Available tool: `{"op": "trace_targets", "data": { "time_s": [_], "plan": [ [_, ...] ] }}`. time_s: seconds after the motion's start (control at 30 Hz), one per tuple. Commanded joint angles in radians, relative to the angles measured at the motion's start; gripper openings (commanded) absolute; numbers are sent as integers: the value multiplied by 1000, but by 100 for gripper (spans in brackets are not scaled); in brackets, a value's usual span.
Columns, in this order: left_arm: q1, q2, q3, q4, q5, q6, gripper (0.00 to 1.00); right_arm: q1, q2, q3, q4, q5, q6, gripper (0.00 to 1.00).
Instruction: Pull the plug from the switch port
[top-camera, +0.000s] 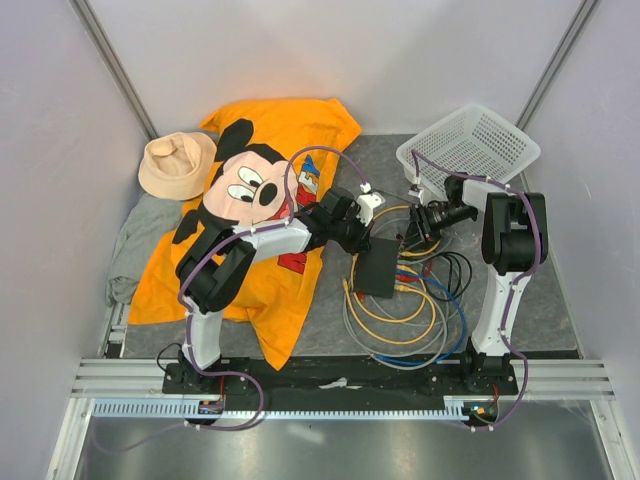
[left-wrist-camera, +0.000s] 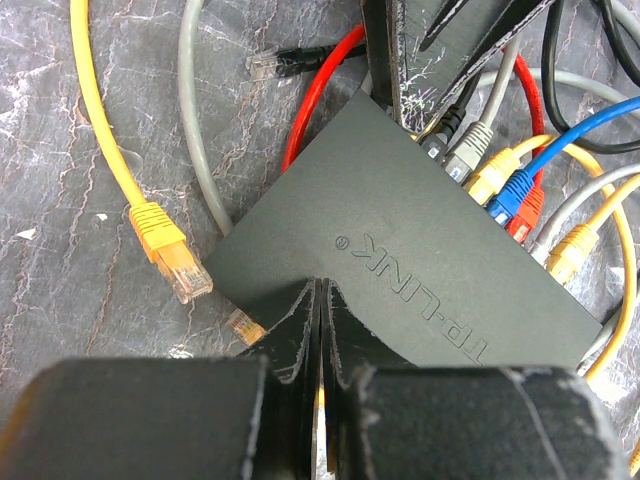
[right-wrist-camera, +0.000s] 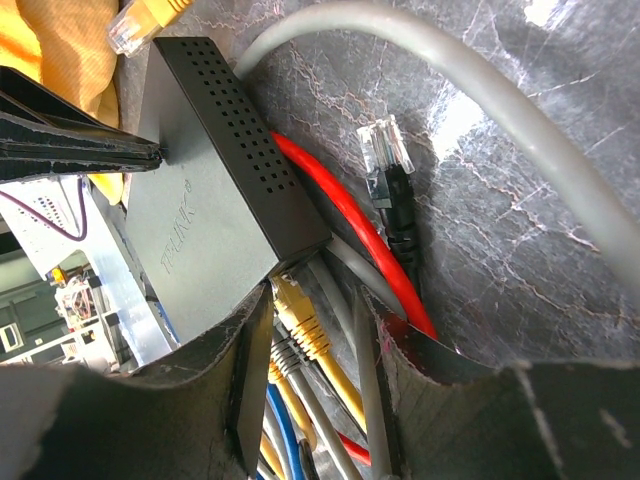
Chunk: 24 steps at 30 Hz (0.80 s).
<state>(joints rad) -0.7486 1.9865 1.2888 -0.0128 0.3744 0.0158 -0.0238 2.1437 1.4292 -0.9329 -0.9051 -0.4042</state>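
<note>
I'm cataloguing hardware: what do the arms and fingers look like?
The left arm and right arm mix black and white segments, each trailed by a purple cable. The fingers are flat, matte black, with scuffed pale edges.

Switch (top-camera: 375, 267) sits mid-desk (top-camera: 545, 300), on top of a loose coil of cables (top-camera: 400, 320) spilling toward the near edge. Shirt (top-camera: 290, 125) spreads to its left, with the hat (top-camera: 175, 165) at the shirt's far-left corner. Basket (top-camera: 520, 150) is far right. Left pincer (left-wrist-camera: 320, 290) rests on the switch's top, and the right pincer (right-wrist-camera: 315, 310) straddles plugs at its right edge.
</note>
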Motion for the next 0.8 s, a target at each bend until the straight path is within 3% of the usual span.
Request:
{"op": "trace_targets", "data": {
  "time_s": [0.0, 0.43, 0.57, 0.77],
  "plan": [
    [-3, 26, -32, -115, -57, 41, 4, 13, 22, -9, 57, -3, -19, 45],
    [-3, 29, -31, -113, -58, 44, 4, 44, 18, -13, 42, -9, -41, 44],
    [-3, 29, -31, -113, -60, 44, 4, 51, 13, -16, 42, -2, -45, 31],
    [-3, 29, -32, -111, -58, 42, 4, 59, 8, -23, 42, 8, -58, 20]
  ]
}}
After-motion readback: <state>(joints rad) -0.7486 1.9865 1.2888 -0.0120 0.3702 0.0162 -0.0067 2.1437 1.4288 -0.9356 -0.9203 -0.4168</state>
